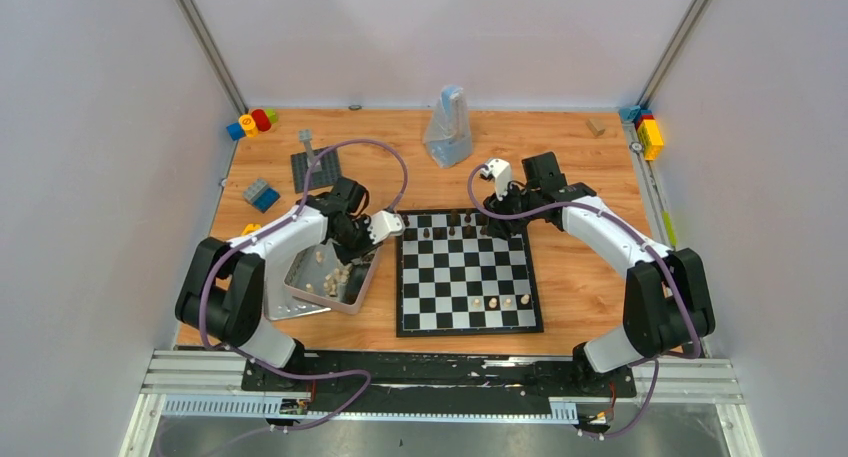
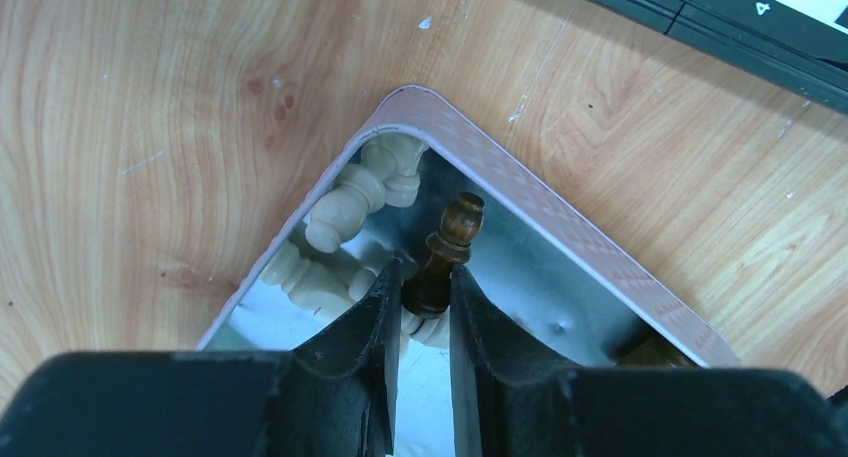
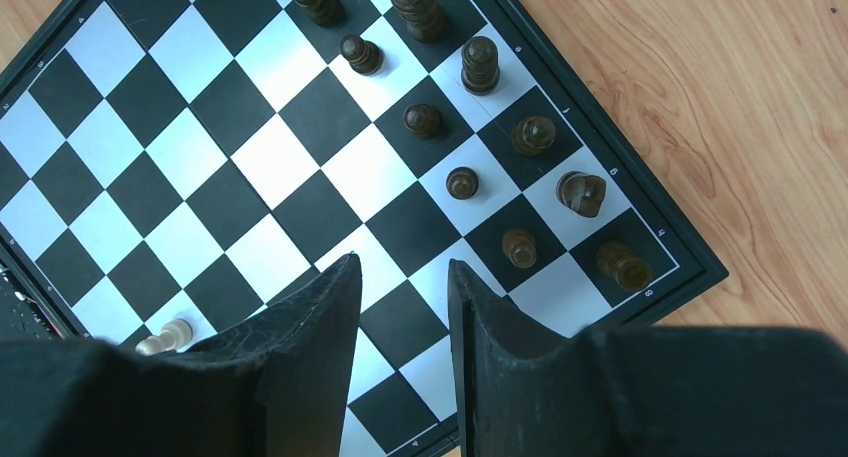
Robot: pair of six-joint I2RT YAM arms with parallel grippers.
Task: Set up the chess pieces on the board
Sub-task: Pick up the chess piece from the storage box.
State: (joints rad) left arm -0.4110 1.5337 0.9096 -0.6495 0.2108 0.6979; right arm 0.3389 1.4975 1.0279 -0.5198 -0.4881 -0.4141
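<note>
Left gripper (image 2: 425, 282): positioned inside one corner of the rectangular pale pink plastic box, jaws set narrow. A dark brown turned chess piece (image 2: 455, 232) sits between the black fingers (image 2: 370, 317). Its base fills the gap and both pads appear to press on it. Its knobbed head projects beyond the fingertips, tilted toward the box corner. Cream turned chess pieces (image 2: 350, 202) lie loose in the box just left of the fingertips, the farthest one against the corner wall. The box rests on the wooden table (image 2: 150, 97).

Right gripper (image 3: 403, 267): hanging above the black-and-white chessboard (image 3: 270, 157), jaws parted by a narrow gap with nothing in it. Board squares show through the gap. Dark pieces (image 3: 480, 65) stand ahead and to the right of the fingertips, in two rows along the board's edge, one piece per square. A single cream piece (image 3: 170, 334) stands behind and to the left, just beside the left finger.

Seen from overhead, the chessboard lies between the two grippers, just beside the box. A few cream pieces (image 1: 493, 302) stand along the board edge nearest the arm bases.
</note>
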